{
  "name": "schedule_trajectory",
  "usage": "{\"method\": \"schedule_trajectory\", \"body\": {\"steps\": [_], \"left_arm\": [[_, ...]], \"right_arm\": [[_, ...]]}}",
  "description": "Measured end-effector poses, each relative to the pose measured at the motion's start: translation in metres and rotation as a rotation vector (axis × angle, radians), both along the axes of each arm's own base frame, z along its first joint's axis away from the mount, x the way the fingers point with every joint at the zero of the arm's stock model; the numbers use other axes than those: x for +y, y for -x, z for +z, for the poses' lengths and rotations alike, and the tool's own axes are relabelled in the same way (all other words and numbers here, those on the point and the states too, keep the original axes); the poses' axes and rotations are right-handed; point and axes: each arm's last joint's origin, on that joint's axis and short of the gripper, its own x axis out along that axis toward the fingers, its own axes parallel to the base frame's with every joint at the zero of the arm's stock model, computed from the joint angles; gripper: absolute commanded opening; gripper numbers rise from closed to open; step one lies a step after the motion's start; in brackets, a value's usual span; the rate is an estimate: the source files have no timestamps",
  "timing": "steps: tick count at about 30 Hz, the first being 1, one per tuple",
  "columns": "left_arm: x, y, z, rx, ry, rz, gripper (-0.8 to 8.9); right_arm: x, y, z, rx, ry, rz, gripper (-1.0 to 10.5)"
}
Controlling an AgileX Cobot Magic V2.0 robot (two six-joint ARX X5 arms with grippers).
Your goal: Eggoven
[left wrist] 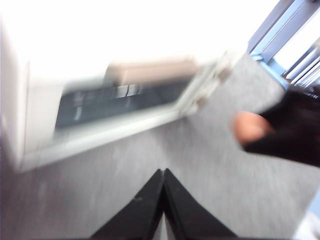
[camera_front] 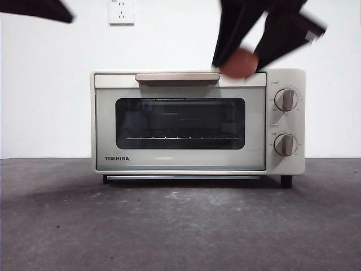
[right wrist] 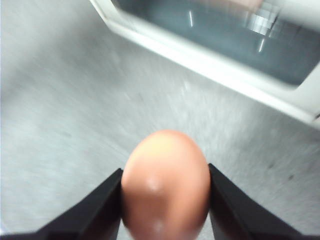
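Note:
The cream TOSHIBA toaster oven [camera_front: 197,121] stands on the grey table with its glass door closed and two knobs on its right side. My right gripper [camera_front: 241,62] is shut on the reddish-brown egg [camera_front: 239,62] and holds it in the air in front of the oven's top edge, right of the door handle. The right wrist view shows the egg [right wrist: 165,182] between the two jaws, with the oven [right wrist: 220,45] beyond. My left gripper [left wrist: 163,175] is shut and empty, above the table in front of the oven [left wrist: 120,100]; the egg [left wrist: 249,127] shows there too.
A white wall with a socket [camera_front: 121,11] is behind the oven. The grey table top [camera_front: 180,226] stretches in front of it. The other arm shows as a black tip [camera_front: 39,8] at the top left corner.

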Motion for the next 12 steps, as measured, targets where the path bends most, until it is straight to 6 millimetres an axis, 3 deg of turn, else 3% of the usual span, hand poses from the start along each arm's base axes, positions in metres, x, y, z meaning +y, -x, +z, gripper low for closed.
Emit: {"method": "schedule_trajectory", "body": {"steps": [3,12], "left_arm": [[-0.020,-0.028,0.011,-0.036,-0.007,-0.005,0.06],[-0.059,-0.087,0.010,-0.010,-0.061,0.000,0.06]], "right_arm": [[-0.018,0.019,0.022,-0.081,-0.020,-0.024,0.0],[-0.048,0.054,0.050,-0.197,-0.058,-0.063,0.0]]}}
